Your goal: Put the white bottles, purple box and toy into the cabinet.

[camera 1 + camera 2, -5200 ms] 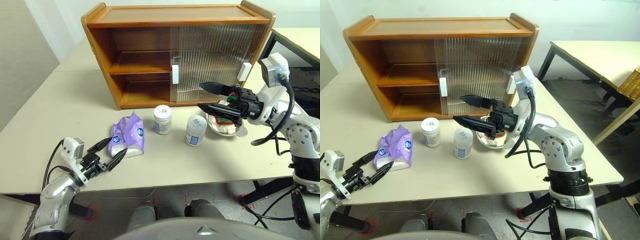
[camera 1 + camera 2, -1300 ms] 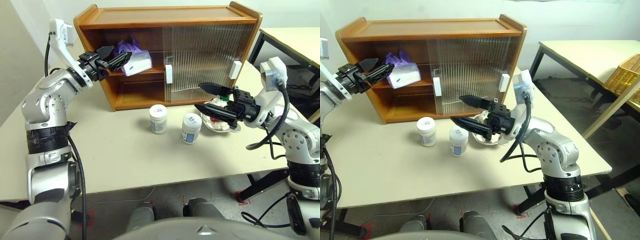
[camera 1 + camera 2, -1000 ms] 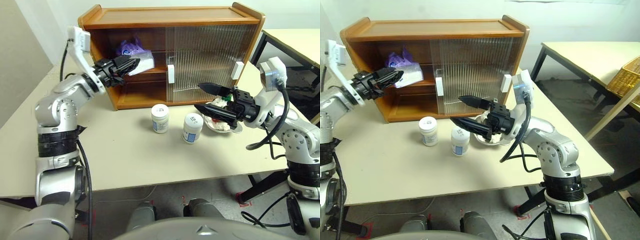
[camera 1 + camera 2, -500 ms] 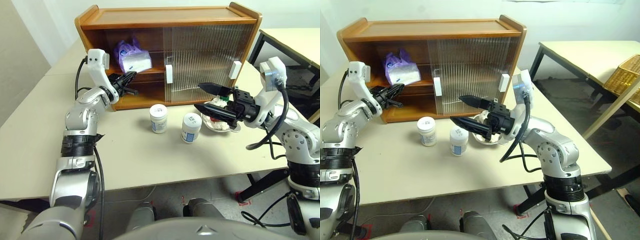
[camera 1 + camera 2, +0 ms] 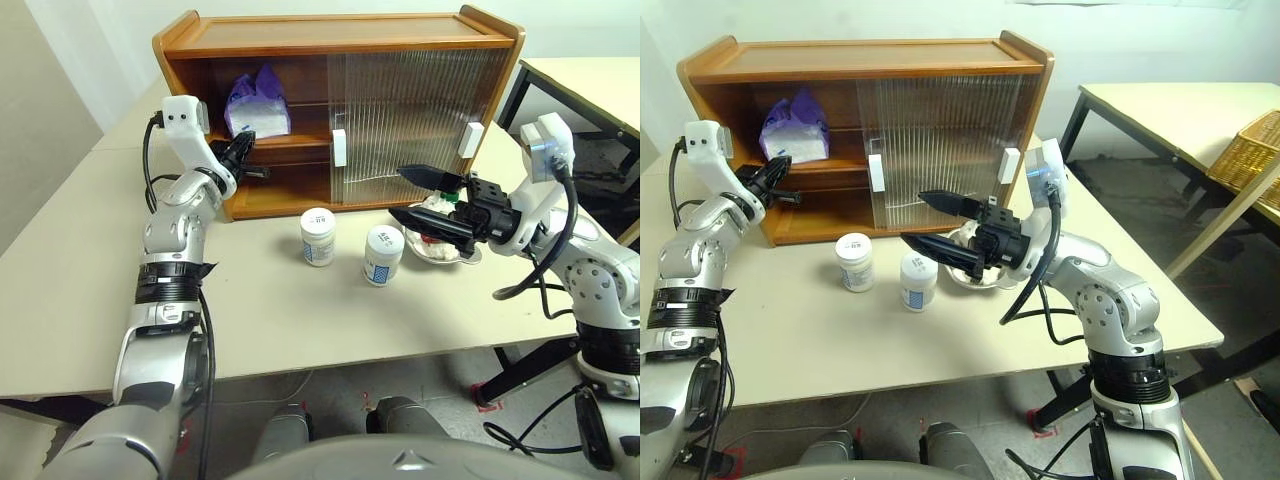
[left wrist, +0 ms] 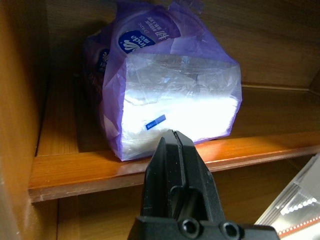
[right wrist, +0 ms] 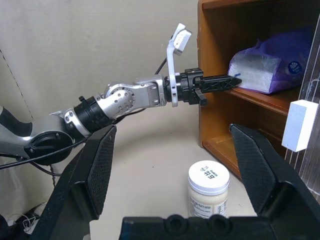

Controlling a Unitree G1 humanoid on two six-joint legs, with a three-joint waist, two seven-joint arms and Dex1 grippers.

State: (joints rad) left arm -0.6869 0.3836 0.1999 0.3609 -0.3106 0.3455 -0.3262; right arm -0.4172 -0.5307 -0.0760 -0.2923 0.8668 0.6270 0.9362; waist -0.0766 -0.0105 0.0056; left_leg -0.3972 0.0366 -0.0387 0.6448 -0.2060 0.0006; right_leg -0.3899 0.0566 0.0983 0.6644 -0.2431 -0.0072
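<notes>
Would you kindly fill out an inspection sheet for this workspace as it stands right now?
Surface: beige table, carrying the cabinet with its left half open.
Job's things: purple box lies on the cabinet's upper shelf; two white bottles stand on the table before the cabinet; toy sits in a metal bowl beside them.
Clutter: nothing seen.
Grippers: left claw shut, empty, at the upper shelf's edge just short of the purple box; right claw open, empty, raised in front of the toy.
Cables: black leads loop along both arms; a thin one lies under the table's front edge.
Surroundings: second table and wicker basket to the right.
</notes>
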